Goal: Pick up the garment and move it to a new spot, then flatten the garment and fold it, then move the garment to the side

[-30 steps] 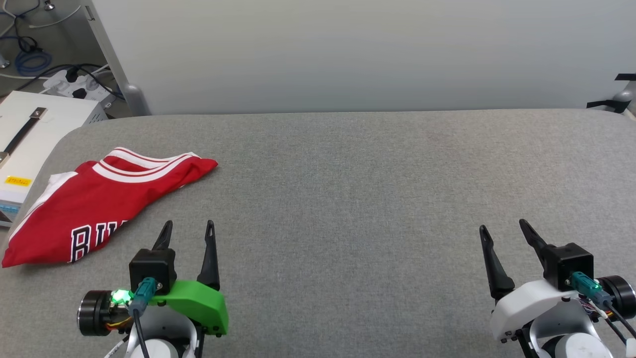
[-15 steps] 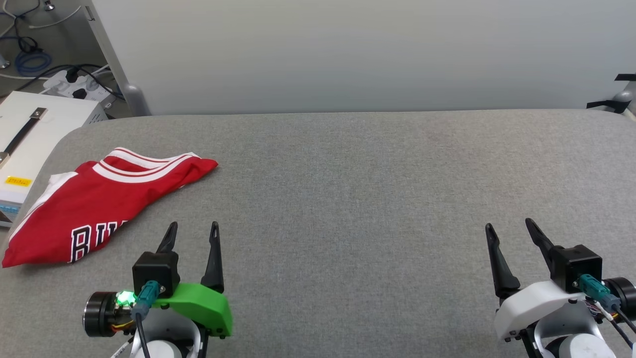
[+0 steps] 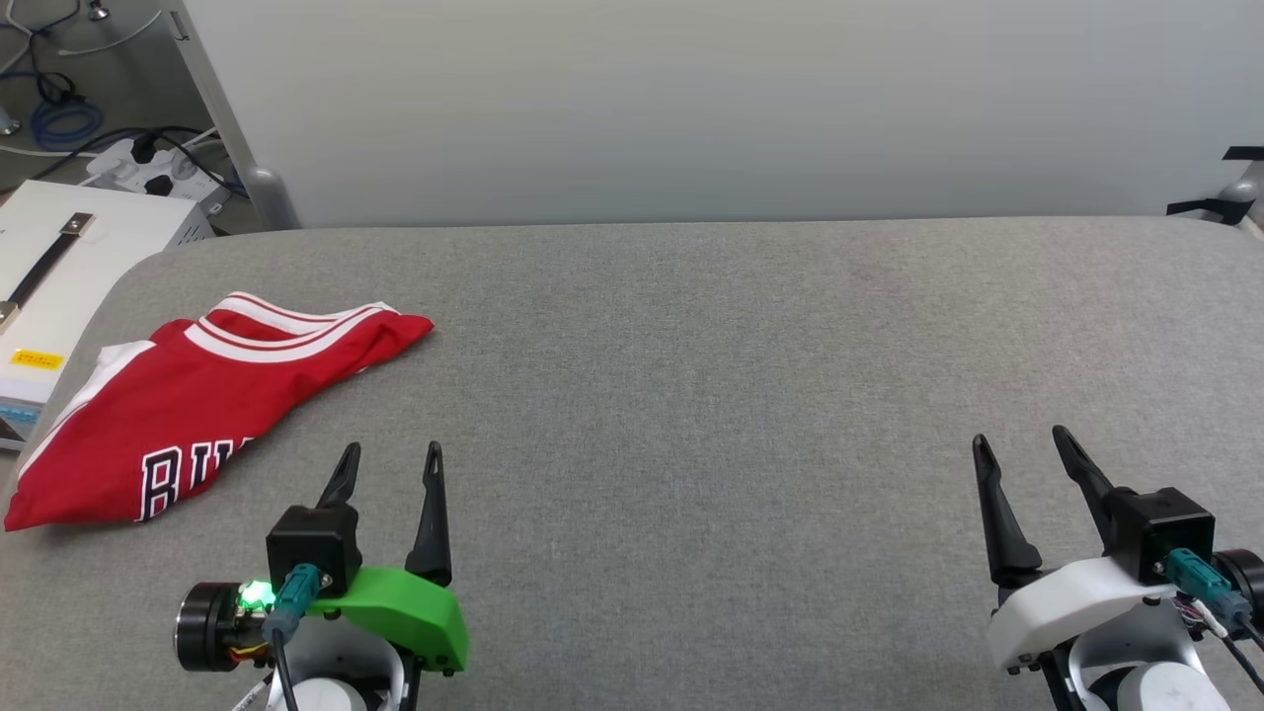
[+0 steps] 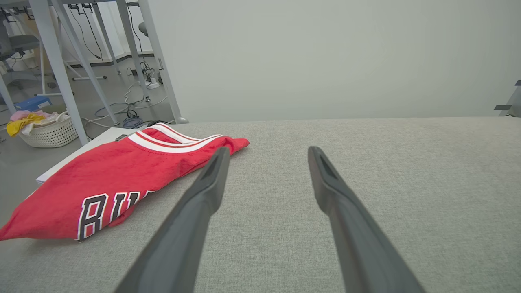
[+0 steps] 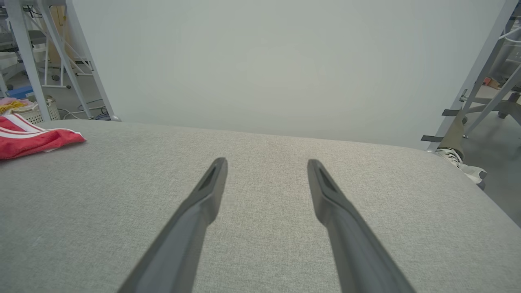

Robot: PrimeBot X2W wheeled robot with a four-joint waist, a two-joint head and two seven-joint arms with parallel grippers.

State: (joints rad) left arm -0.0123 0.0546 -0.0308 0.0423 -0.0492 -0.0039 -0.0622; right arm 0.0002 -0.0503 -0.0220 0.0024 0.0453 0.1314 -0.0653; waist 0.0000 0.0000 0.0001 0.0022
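The garment, red with white-and-red striped trim and black white-outlined letters, lies folded at the left end of the grey table. It also lies at the left in the left wrist view, and its striped edge peeks in at the far left of the right wrist view. My left gripper stands open just right of and nearer than the garment, holding nothing. Far off at the lower right, my right gripper is open and empty above bare cloth.
A white box stands beside the table's left edge, with cables and a power strip on the floor behind. A laundry basket sits on the floor at left. A pale wall panel backs the table. A person's shoe shows beyond the right end.
Both arms have drifted slightly rightward. The garment has not moved.
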